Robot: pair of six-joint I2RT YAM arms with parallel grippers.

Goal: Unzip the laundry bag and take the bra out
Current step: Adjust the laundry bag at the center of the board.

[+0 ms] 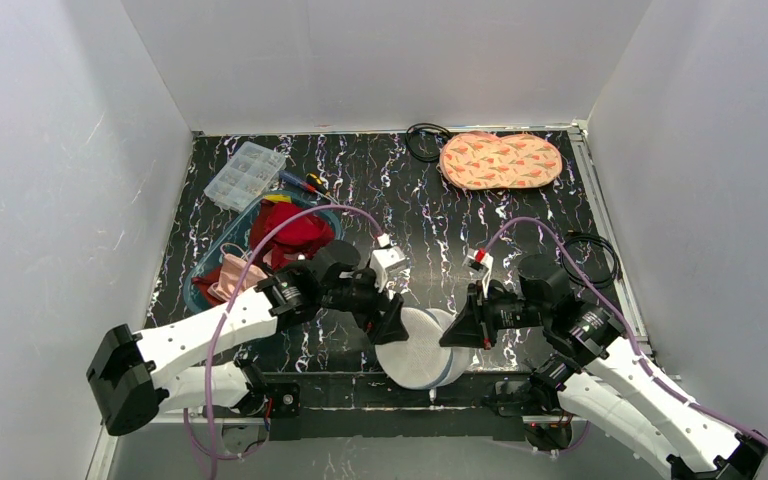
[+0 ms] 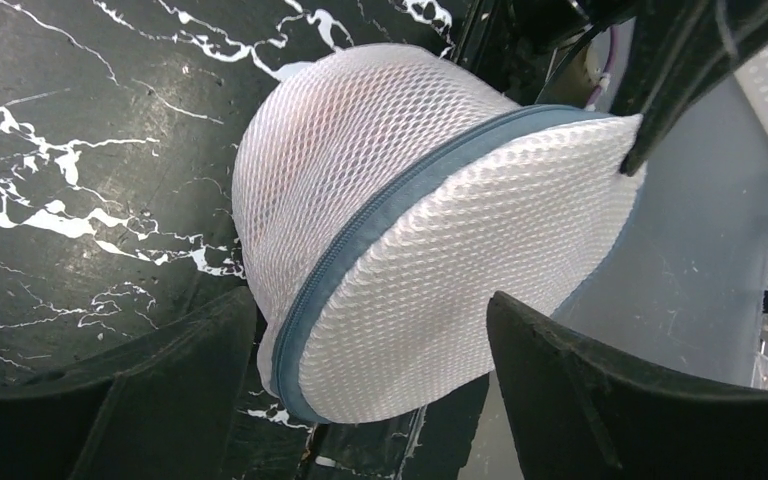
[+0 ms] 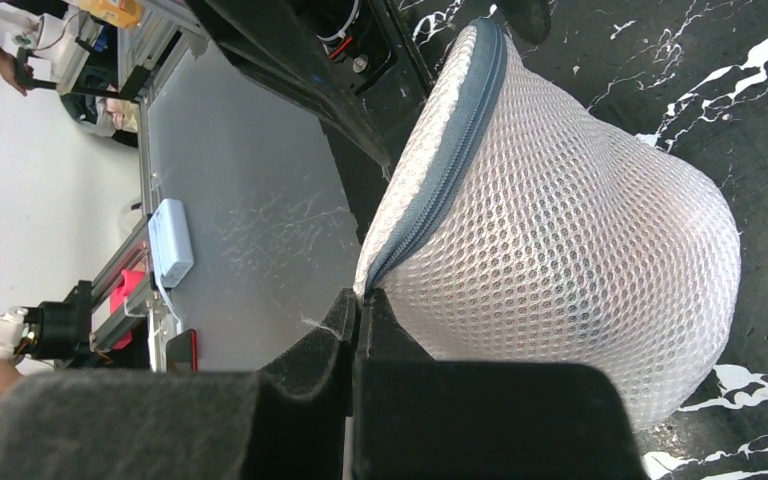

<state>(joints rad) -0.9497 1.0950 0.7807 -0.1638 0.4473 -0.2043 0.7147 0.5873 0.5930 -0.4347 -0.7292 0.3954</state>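
Task status: not yet started on the zipper. The laundry bag (image 1: pixel 422 350) is held up above the near edge of the table (image 1: pixel 440 200), between the two arm bases, one round end tipped up. Its zipper trim (image 2: pixel 390 215) reads as closed along every stretch in view. The bra cannot be made out through the mesh. Remaining: open the zipper, then extract the bra.

Left gripper (image 2: pixel 365 305): fingers spread wide, one on each side of the bag, not clamping it. Right gripper (image 3: pixel 360 310): pressed together, pinching the bag at the trim. Whether the pull tab is in that pinch cannot be told.

Clearances: the bag is held up over the near table edge, so a pull toward the bases risks dropping it. The bin (image 1: pixel 260 250) of red clothes lies just beyond the left arm. The surface beyond the bag offers open room.
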